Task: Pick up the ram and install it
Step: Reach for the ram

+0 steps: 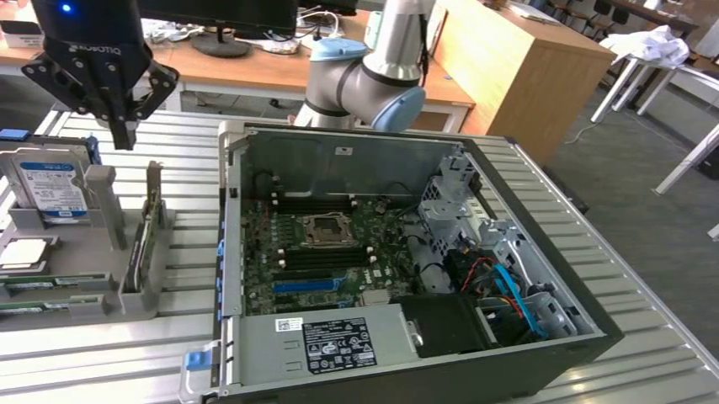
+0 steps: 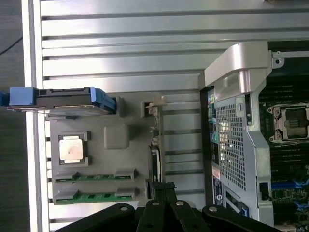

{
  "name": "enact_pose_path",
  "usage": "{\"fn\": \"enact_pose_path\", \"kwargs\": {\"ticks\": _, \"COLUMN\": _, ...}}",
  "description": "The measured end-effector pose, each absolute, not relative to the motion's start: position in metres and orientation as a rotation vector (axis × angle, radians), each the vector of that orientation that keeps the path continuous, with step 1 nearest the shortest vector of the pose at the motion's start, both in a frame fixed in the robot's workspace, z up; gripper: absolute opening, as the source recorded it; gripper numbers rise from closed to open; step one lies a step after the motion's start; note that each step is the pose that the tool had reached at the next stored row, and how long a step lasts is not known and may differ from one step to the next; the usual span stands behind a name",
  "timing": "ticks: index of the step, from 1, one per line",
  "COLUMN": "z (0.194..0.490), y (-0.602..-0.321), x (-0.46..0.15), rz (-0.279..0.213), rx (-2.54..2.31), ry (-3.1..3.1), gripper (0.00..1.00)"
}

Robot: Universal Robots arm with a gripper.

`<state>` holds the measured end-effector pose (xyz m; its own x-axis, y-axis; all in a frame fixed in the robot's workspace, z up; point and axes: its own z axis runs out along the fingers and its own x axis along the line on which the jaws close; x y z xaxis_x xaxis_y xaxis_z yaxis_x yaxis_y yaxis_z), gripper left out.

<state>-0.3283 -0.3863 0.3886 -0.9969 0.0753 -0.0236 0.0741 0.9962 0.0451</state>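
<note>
The pincer [image 1: 121,139] is hanging clenched and grasping nothing, its two fingers pressed together, high above the grey tray [image 1: 101,278] at the exterior view's left. In the wrist view the clenched pincer [image 2: 164,186] is sitting over one end of a thin part [image 2: 154,162] that is standing on edge in a slot along the tray's [image 2: 96,159] side nearest the case. I cannot tell what that part is. In the exterior view the same part [image 1: 141,244] is standing upright between two grey posts, well below the fingertips and not touching them.

Two rams are standing on edge in parallel slots of the tray, one [image 2: 91,177] just beside the other [image 2: 91,197], green edges showing between grey clips. In the exterior view they [image 1: 34,284] are sitting at the tray's near left corner, apart from the pincer.

A CPU [image 2: 71,148] is resting in a square pocket beside the rams, and a drive [image 1: 50,189] with a blue label is standing upright at the tray's far end.

The open case [image 1: 337,160] is lying on the slatted desk [image 1: 629,278] just beside the tray, with the motherboard [image 1: 326,252] facing up. Its long black slots are sitting on either side of the socket [image 1: 326,227], and none of them is visibly holding a green stick. The arm [image 1: 371,84] is bending behind the case.
</note>
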Motion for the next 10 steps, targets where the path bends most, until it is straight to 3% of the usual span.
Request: {"fn": "enact_pose_path", "kwargs": {"ticks": 10, "z": 0.388, "y": -0.385, "x": -0.353, "rz": 0.069, "rx": 0.117, "ry": 3.113, "gripper": 0.11}}
